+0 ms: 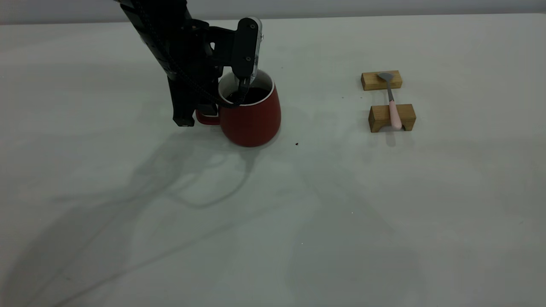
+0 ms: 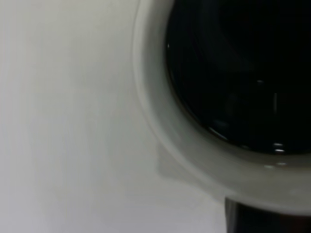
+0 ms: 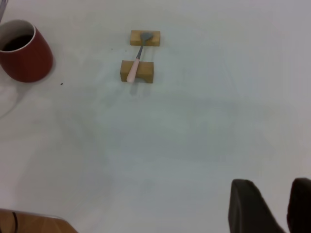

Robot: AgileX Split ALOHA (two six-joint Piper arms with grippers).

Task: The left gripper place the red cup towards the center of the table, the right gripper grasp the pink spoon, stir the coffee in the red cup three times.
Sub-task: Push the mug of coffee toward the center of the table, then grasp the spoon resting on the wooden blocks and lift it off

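Observation:
The red cup (image 1: 251, 117) stands on the table (image 1: 273, 221), left of the middle, with dark coffee (image 1: 251, 94) inside. My left gripper (image 1: 212, 108) straddles its handle side: both fingers stand outside by the handle. The jaws are half open. In the left wrist view the cup's white rim (image 2: 160, 141) and coffee (image 2: 233, 68) fill the right part of the frame. The pink spoon (image 1: 392, 106) lies across two wooden blocks at the right. My right gripper (image 3: 279, 206) hovers open, far from the spoon (image 3: 136, 63).
Two small wooden blocks (image 1: 381, 80) (image 1: 375, 118) carry the spoon, its bowl on the far one. A dark speck (image 1: 297, 144) lies on the table right of the cup. A wooden edge (image 3: 34, 221) shows in a corner of the right wrist view.

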